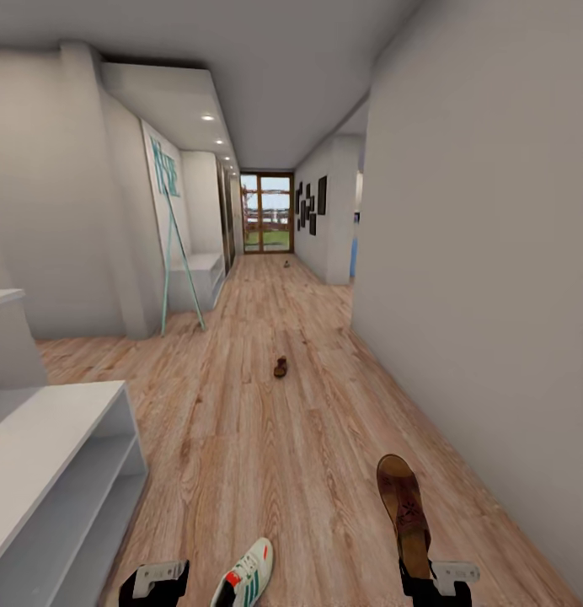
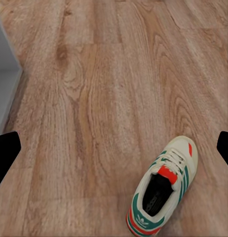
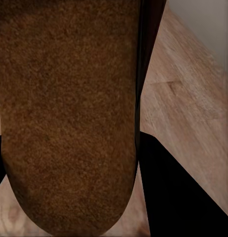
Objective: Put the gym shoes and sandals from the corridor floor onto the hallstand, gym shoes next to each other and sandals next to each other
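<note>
A dark brown sandal [image 1: 403,504] sticks out forward from my right gripper [image 1: 435,583], which is shut on its heel end. The sandal's brown insole [image 3: 69,113] looms close in the right wrist view, with a black finger [image 3: 168,192] beside it. One gym shoe [image 1: 246,577], white with teal stripes, lies on the corridor floor [image 1: 266,438] between my arms. My left gripper [image 1: 157,583] hangs open to the left of this gym shoe [image 2: 163,192] and holds nothing. The second sandal [image 1: 280,367] lies farther down the corridor. The light-grey hallstand [image 1: 47,480] stands at the left.
A white wall [image 1: 485,295] runs close along the right side. A teal-framed leaning board [image 1: 175,244] and a low white bench [image 1: 203,278] stand farther along on the left. A tiny object [image 1: 286,264] lies on the floor near the far glass door [image 1: 267,213].
</note>
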Tool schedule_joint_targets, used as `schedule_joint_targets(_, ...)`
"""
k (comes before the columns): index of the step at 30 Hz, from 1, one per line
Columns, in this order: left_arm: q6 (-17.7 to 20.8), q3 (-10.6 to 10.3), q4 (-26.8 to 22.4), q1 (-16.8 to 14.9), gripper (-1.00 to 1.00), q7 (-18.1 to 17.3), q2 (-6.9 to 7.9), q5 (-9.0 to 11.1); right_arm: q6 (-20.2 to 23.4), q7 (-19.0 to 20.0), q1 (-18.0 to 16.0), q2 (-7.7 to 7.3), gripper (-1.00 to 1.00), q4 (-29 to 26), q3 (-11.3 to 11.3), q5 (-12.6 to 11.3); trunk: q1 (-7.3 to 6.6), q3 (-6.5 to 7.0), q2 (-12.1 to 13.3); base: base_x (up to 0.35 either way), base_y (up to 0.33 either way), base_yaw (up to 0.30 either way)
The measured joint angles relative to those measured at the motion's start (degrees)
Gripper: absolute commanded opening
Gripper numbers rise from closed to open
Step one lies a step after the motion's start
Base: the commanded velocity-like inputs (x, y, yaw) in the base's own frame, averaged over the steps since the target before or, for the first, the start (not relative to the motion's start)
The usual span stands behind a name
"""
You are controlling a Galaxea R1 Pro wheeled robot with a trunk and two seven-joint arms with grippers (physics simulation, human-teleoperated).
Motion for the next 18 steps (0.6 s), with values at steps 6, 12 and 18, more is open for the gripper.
schedule_joint_targets(6,-0.02,0.00,0.00,0.00,1.00,0.00,0.01,0.00,0.00,0.00,0.00,0.00,-1.00,0.00,0.00,0.00,0.00,-0.52,0.00,0.000,0.000,-0.118)
schedule_joint_targets(12,0.00,0.00,0.00,0.00,1.00,0.00,0.01,0.00,0.00,0.00,0.00,0.00,-1.00,0.00,0.00,0.00,0.00,-1.05,0.00,0.000,0.000,-0.111)
schedule_joint_targets(18,0.10,-0.06,0.00,0.00,1.00,-0.04,0.07,-0.29,0.05,0.00,0.00,0.00,-1.00,0.05,0.00,0.00,0.00,-1.58,0.00,0.000,0.000,-0.104)
